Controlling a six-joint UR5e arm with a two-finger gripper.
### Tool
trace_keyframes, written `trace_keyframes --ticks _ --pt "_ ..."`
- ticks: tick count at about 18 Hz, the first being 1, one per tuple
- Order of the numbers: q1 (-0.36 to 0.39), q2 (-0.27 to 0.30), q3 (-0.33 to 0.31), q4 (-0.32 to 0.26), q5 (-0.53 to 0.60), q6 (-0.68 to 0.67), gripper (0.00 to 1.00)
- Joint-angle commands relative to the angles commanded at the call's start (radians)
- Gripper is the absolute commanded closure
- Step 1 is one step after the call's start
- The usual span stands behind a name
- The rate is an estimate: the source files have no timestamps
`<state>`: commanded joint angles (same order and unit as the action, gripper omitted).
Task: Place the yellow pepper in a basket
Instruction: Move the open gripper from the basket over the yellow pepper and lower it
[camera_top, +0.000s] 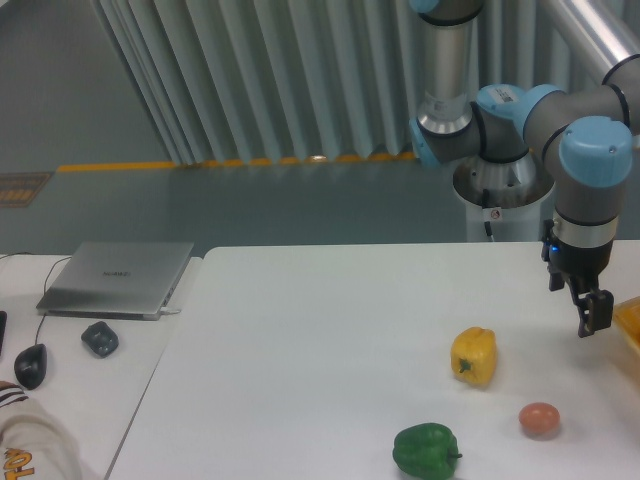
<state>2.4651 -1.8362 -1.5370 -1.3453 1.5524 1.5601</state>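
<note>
The yellow pepper (473, 356) stands on the white table (320, 330), right of centre, with nothing touching it. My gripper (592, 318) hangs to its right and a little higher, near the table's right edge, pointing down with nothing in it. Its dark fingers overlap from this angle, but they are open. Only an orange-yellow sliver of the basket (630, 328) shows at the frame's right edge, just right of the gripper.
A green bell pepper (426, 450) lies at the front of the table and a small orange-red round fruit (539, 419) to its right. On the left side table are a closed laptop (118, 277), a dark small object (100, 339) and a mouse (30, 366).
</note>
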Motion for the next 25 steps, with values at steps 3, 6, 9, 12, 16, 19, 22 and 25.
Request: trace_keyframes --ticks 3,6,9,12,16,19,22,25 --pt "0.0 0.0 -0.005 0.0 -0.008 -0.062 0.0" --pt "-0.002 0.0 -0.009 0.006 -0.002 -0.1 0.0" --pt "-0.012 0.011 -0.057 0.015 -0.002 -0.161 0.0" --pt "-0.002 0.014 -0.072 0.066 -0.012 -0.273 0.0" --pt "0.001 0.014 -0.074 0.092 -0.107 -0.409 0.0" --pt "-0.009 0.017 -0.08 0.092 -0.114 -0.571 0.0" --pt "-0.032 0.014 -0.086 0.11 -0.121 -0.788 0.0" --pt "-0.061 0.012 -0.092 0.112 -0.12 -0.833 0.0"
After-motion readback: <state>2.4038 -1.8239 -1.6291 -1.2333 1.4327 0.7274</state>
